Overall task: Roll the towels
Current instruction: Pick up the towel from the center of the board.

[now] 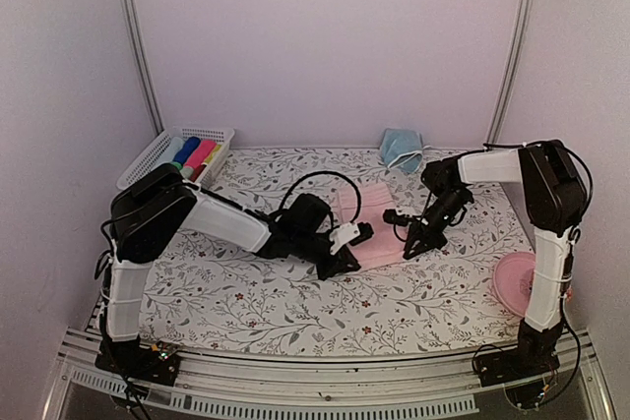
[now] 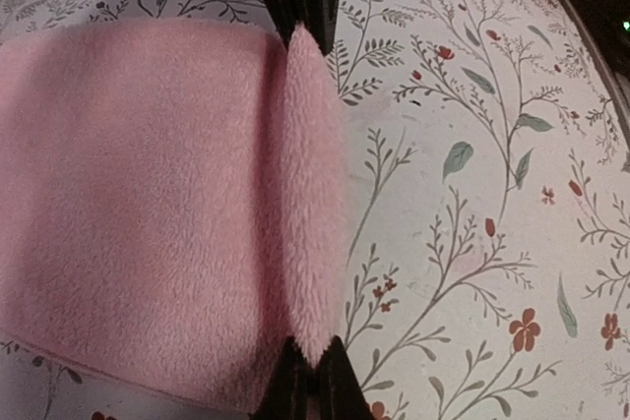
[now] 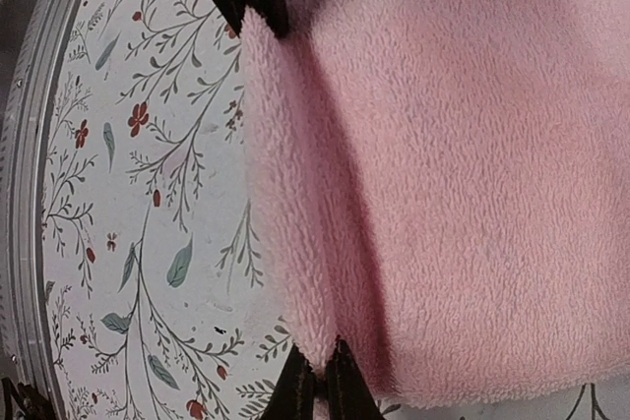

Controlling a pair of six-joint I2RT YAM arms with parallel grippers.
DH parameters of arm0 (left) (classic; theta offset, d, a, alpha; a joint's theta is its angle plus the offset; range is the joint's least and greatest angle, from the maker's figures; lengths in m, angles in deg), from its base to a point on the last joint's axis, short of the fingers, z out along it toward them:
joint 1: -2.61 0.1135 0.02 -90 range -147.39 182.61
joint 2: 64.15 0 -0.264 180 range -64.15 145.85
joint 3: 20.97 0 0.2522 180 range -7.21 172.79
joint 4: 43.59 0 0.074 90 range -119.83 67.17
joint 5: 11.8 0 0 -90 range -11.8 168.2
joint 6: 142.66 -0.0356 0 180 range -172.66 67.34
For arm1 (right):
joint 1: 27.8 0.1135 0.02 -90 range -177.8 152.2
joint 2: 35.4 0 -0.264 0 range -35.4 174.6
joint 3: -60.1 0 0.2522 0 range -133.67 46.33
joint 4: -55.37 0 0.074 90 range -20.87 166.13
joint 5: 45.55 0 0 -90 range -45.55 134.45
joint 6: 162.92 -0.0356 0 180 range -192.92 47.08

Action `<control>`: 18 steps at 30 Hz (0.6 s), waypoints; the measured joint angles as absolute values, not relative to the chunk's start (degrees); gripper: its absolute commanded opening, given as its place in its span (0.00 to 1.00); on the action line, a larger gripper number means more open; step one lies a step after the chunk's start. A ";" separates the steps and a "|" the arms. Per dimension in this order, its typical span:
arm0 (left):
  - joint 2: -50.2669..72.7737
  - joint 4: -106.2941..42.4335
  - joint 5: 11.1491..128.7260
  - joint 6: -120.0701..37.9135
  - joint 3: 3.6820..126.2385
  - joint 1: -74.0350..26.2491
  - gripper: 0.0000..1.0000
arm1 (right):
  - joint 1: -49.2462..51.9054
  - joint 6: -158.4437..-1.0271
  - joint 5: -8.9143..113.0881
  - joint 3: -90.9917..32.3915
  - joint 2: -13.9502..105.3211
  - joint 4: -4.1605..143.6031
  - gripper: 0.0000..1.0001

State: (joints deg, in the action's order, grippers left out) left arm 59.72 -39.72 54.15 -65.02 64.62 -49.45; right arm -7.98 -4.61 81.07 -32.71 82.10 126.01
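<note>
The pale pink fleece square towel (image 1: 374, 228) lies flat in the middle of the floral-patterned tabletop (image 1: 246, 292). The left jaws and right jaws are each closed tight on a pinched fold of its edge, probably so both ends turn over evenly to start the roll.

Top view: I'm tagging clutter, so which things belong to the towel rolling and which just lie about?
Job: pink towel, left claw and right claw, both pinching the pink towel's edge.
Lying about: white basket, coloured cloth tubes, pink plate, light blue cloth.
</note>
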 measured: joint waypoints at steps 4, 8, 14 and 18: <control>59.72 -39.78 50.19 -62.29 64.58 -48.05 0.01 | -8.05 -5.77 81.05 -34.77 83.87 127.45 0.04; 59.57 -40.63 45.91 -59.44 64.14 -46.04 0.02 | -8.01 -6.31 81.48 -36.17 85.13 129.35 0.06; 59.57 -40.96 42.34 -56.71 64.10 -44.66 0.04 | -8.01 -6.60 82.07 -37.96 85.44 131.12 0.08; 59.59 -40.66 41.25 -55.31 64.30 -43.83 0.11 | -8.07 -8.02 81.59 -38.79 85.55 130.97 0.08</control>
